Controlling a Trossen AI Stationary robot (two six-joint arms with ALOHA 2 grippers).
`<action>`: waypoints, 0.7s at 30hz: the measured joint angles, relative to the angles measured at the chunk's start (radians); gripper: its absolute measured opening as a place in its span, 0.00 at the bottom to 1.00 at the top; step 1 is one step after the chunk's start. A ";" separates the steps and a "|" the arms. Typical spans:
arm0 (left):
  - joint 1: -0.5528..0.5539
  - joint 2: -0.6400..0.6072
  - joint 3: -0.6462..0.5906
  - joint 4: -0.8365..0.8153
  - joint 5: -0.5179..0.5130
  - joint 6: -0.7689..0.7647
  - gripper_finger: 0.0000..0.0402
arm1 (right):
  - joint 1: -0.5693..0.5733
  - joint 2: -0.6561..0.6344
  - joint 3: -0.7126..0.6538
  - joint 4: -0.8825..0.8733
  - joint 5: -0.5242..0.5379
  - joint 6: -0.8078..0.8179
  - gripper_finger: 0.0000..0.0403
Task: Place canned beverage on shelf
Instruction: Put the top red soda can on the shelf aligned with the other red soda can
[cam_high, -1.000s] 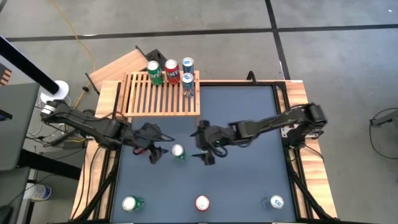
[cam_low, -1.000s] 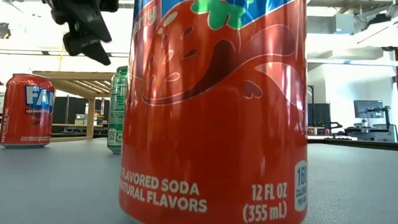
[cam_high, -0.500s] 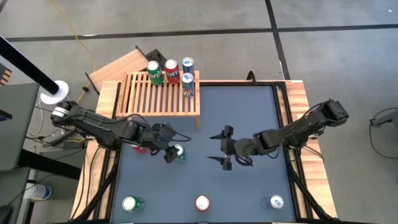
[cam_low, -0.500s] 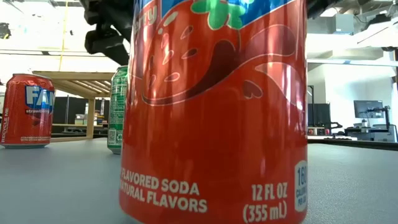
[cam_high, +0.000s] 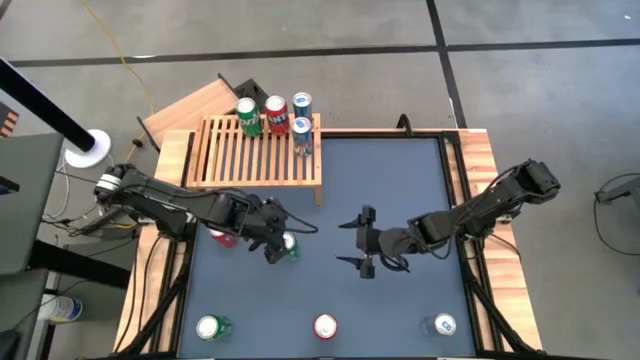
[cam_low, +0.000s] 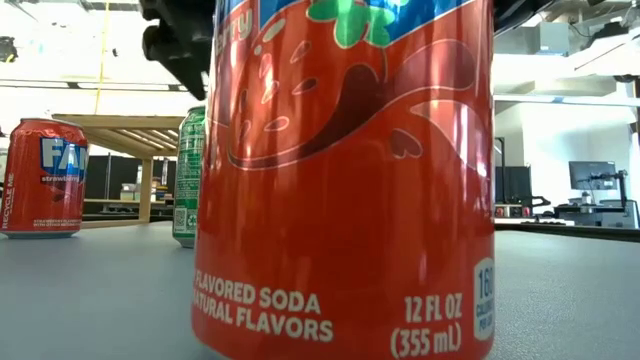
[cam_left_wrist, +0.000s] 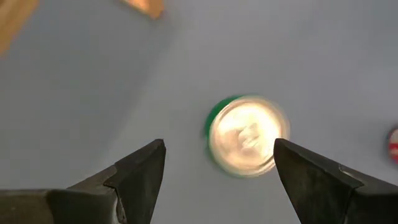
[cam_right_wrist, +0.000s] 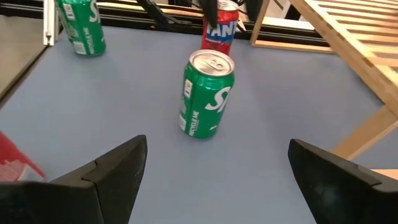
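Left claw (cam_high: 277, 243) spread above green can (cam_high: 289, 244), right claw (cam_high: 362, 240) agape

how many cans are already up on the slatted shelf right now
4. On the shelf, all at its far edge: a green can, a red can, a blue can, and another blue can just in front. None seem hidden.
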 joint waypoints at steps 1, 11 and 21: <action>-0.002 -0.009 0.002 -0.030 -0.004 -0.014 0.72 | 0.005 0.000 0.000 0.000 0.000 0.008 0.94; -0.051 -0.077 0.005 -0.513 -0.042 -0.456 0.72 | 0.012 0.000 0.001 0.000 0.000 0.013 0.94; -0.057 -0.076 0.004 -0.640 0.055 -0.506 0.72 | -0.002 0.000 0.001 0.000 0.000 0.006 0.94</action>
